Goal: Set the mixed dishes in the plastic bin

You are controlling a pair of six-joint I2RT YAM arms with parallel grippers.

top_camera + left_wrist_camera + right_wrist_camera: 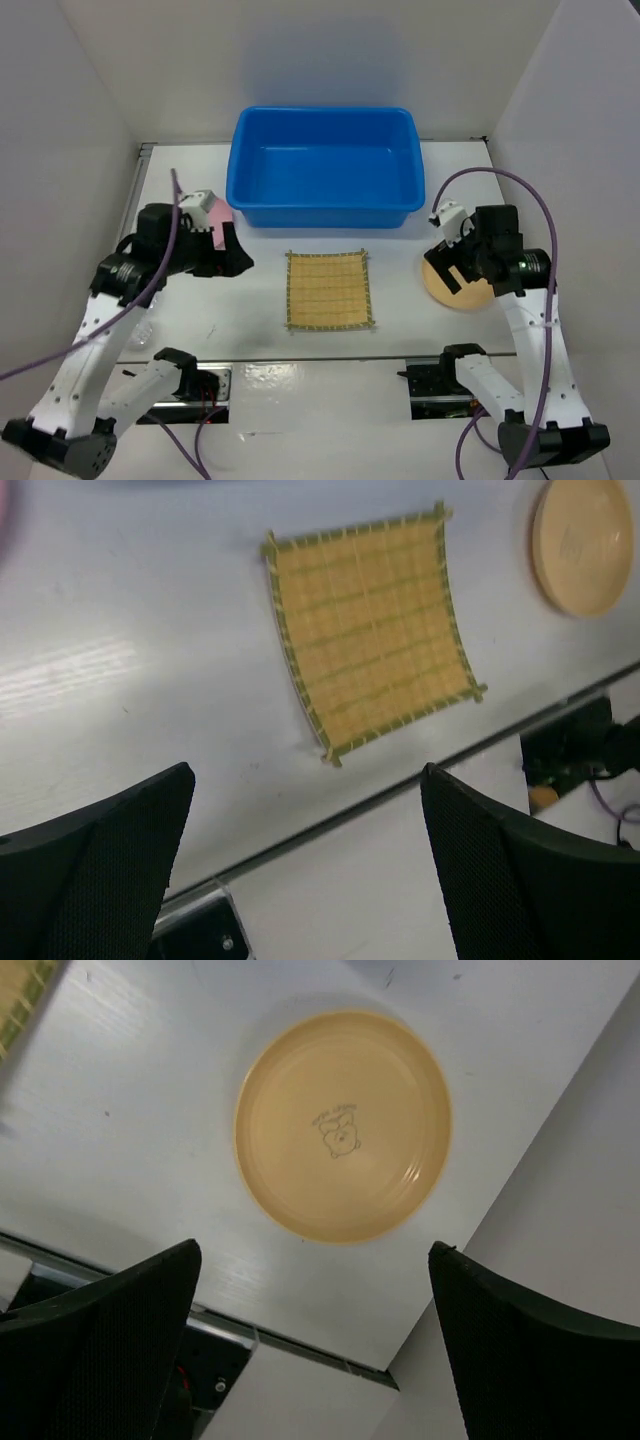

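The blue plastic bin (325, 165) stands empty at the back centre. In front of it the square bamboo mat (328, 290) (370, 630) lies flat. The yellow-tan plate (452, 292) (343, 1125) (582, 545) lies to the mat's right, partly under my right gripper (455, 265) (315, 1250), which hovers above it, open and holding nothing. A sliver of the pink plate (218, 212) shows behind my left gripper (238, 262) (307, 780), which is open and empty, left of the mat. A faint clear shape by the left arm may be the cup (140, 335).
White enclosure walls (60, 150) stand close on the left and right sides and behind the bin. Black arm mounts (200, 385) and a metal rail run along the table's near edge. Purple cables (520, 190) loop off both arms.
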